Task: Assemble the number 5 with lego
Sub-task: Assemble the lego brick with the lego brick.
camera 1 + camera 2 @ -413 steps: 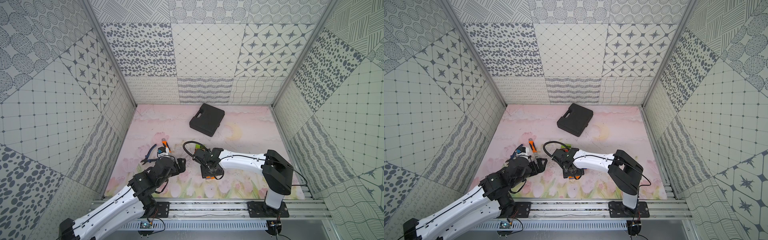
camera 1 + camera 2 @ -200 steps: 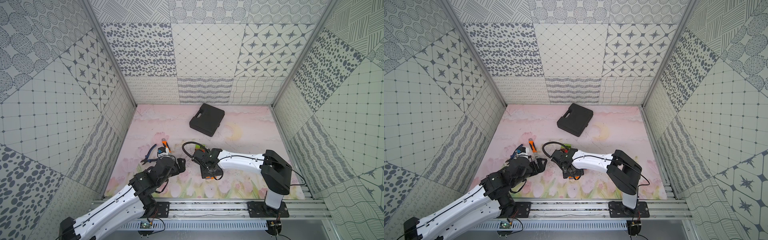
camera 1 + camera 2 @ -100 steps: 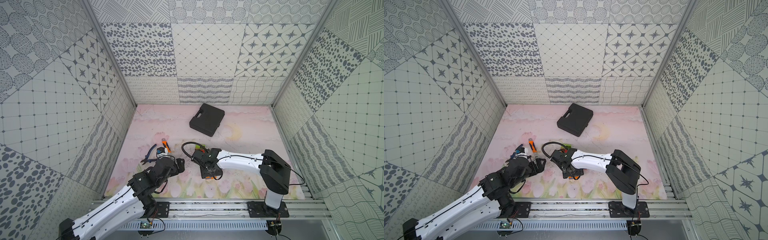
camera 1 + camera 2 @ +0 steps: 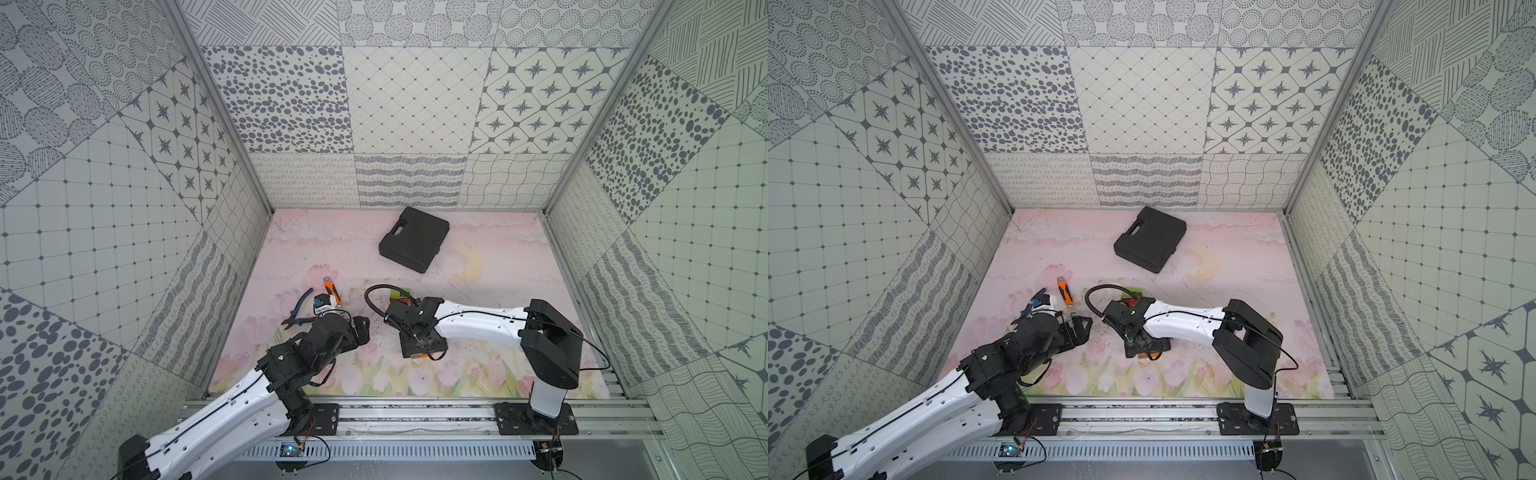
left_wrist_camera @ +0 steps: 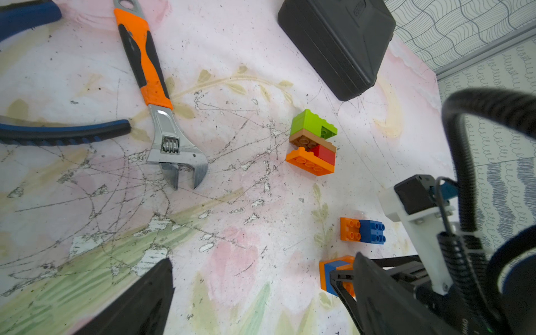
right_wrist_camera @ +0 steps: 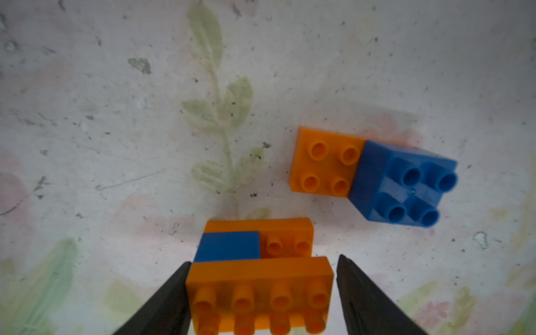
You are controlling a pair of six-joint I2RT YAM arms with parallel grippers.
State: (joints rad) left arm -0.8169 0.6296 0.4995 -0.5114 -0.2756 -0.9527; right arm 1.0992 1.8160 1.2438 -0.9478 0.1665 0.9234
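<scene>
Pliers (image 4: 300, 309), blue-handled: leftmost item on the pink floral mat (image 5: 232, 232). Not your task's.

Wrench (image 4: 331, 289), adjustable, orange-handled: just right of the pliers. No brand readable.

Left gripper (image 4: 360, 331): jaws wide apart and empty, near the two tools and well apart from every brick.

Green-topped stack (image 5: 313, 143): green brick over brown, red and a long orange base, lying on the mat between the two grippers.

Right gripper (image 6: 264, 259): its jaws straddle the short ends of the orange-blue-orange stack (image 6: 258, 278). The top brick's long axis runs straight from finger to finger. One finger looks to be against the plastic and a sliver of mat shows beside the other, so read the jaws as apart rather than clamped.

Orange-and-blue pair (image 6: 374, 177): a blue square brick seated on one half of an orange one, loose on the mat. It sits just past the right fingertips, on the way to the green-topped stack. Your right arm is plainly the nearer, so the joining probably falls to it.

Black case (image 4: 413, 239): farthest back, shut. Its embossed mark is too small to read.
</scene>
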